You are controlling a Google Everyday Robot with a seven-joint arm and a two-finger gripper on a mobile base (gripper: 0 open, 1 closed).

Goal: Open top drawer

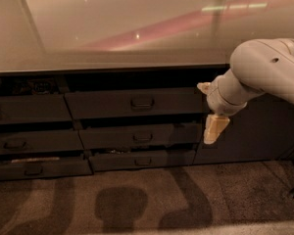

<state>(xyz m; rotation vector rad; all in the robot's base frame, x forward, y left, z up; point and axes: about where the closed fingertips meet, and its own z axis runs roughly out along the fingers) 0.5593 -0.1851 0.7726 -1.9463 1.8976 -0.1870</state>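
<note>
The top drawer (pixel 108 104) is the wide dark grey front in the middle stack, just under the countertop. Its small loop handle (pixel 142 102) sits at the centre, and a dark gap runs above the front. My gripper (pixel 209 108) hangs at the drawer's right end, to the right of the handle and apart from it. It is open and empty. One cream finger (pixel 204 87) is level with the drawer's top edge, and the other (pixel 215 128) points down beside the drawer below. My white arm (pixel 264 67) comes in from the right.
Two shallower drawer fronts (pixel 137 137) (pixel 139 159) lie under the top drawer. Another stack of drawers (pixel 24 111) is on the left. A dark cabinet door (pixel 250 131) is behind my arm. A glossy countertop (pixel 112 33) overhangs everything. The floor (pixel 137 199) is carpet.
</note>
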